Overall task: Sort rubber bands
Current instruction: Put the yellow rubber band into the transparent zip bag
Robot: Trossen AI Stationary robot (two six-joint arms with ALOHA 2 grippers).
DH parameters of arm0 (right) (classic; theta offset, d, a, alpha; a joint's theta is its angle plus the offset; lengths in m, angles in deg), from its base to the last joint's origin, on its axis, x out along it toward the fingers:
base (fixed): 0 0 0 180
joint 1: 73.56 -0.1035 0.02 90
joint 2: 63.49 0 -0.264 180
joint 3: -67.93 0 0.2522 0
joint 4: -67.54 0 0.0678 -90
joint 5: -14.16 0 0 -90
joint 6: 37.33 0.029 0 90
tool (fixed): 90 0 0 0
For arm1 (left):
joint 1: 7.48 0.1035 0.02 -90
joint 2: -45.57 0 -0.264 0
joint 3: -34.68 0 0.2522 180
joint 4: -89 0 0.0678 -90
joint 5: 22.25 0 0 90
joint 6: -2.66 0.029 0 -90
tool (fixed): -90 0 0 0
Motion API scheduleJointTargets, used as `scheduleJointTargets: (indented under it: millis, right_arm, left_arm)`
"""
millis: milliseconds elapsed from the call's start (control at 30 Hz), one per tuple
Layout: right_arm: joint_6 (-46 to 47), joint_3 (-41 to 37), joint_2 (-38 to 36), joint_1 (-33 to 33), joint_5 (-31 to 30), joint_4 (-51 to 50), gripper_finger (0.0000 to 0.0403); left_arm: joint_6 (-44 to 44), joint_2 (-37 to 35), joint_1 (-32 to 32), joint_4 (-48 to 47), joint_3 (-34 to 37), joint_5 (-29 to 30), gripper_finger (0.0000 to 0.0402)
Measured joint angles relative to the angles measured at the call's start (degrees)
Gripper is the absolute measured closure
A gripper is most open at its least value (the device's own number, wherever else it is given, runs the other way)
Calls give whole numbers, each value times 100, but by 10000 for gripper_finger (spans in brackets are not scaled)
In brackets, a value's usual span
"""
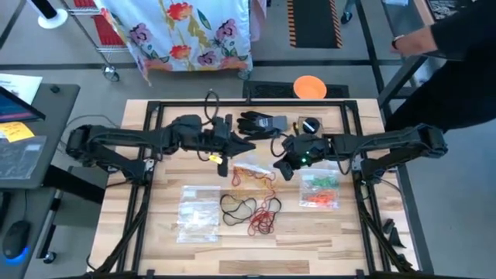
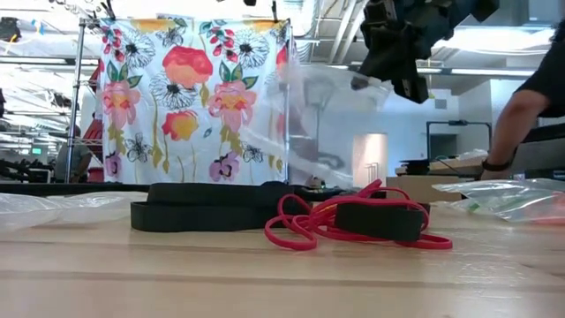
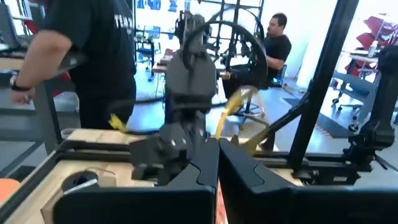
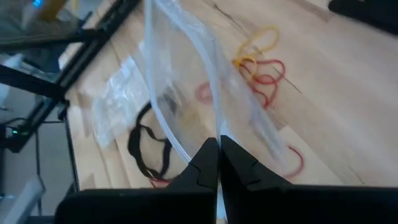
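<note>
Right gripper (image 4: pixel 217 146) jaws clamped on clear bag (image 4: pixel 186 74) edge, held above table centre. Left gripper (image 3: pixel 217 155) jaws together, pinching yellow band (image 3: pixel 239 102). Other rubber bands (image 1: pixel 252 205) loose on table (image 1: pixel 341 240). Advice: keep bag mouth open, feed band straight in.
</note>
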Motion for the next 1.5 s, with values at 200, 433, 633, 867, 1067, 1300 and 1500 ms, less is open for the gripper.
scheduleJointTargets:
  millis: [200,433,633,867,1067,1300,1500]
  right_arm:
    - [-17,7,97,167,152,121,397]
    - [-109,4,97,181,161,79,397]
    - [-109,4,96,162,163,-14,397]
    - [-107,4,94,162,163,-4,397]
    - [-109,4,94,162,163,-2,397]
    - [-118,4,92,166,160,0,397]
    - [-130,2,92,166,158,0,397]
  left_arm:
    - [-23,548,35,408,2,2,401]
    - [80,942,182,284,2,20,401]
    - [58,974,223,130,4,29,401]
    - [-1,917,223,74,4,112,401]
    - [38,792,223,-450,4,741,401]
    - [40,794,225,-586,4,809,401]
    - [89,729,229,-543,2,982,401]
